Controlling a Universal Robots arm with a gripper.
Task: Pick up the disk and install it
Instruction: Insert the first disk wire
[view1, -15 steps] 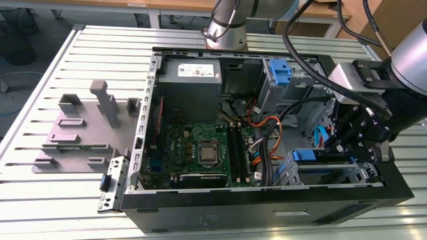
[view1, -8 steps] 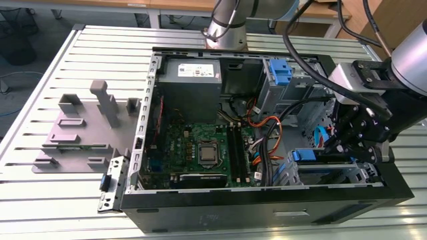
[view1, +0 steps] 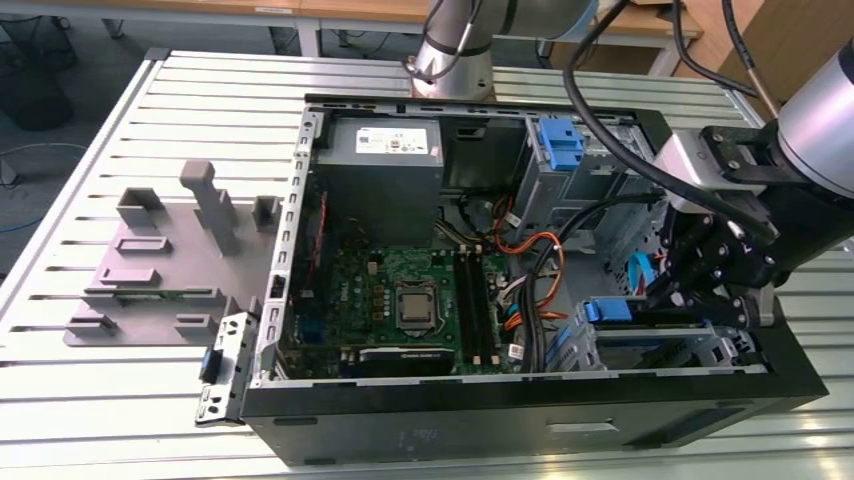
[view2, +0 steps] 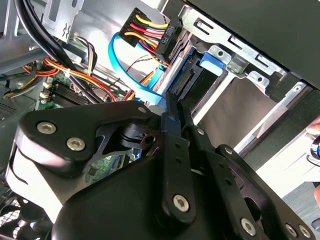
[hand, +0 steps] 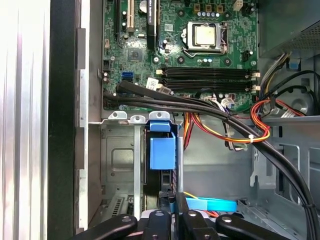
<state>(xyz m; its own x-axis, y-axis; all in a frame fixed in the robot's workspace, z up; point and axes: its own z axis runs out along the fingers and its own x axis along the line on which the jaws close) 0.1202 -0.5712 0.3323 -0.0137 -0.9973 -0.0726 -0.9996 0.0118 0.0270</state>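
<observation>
Silver arm (view1: 817, 120), black screw-studded pincer (view1: 707, 275), black cables.

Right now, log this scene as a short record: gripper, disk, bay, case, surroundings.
gripper: gripper low inside the open computer case, fingers together at the disk's edge
disk: disk standing on edge in the drive bay, blue carrier tab showing
bay: metal drive bay at the case's front corner, on the exterior view's right
case: side panel off, motherboard exposed
cables: bundled black cable crosses above the bay
surroundings: grey fixture on the slatted table
</observation>
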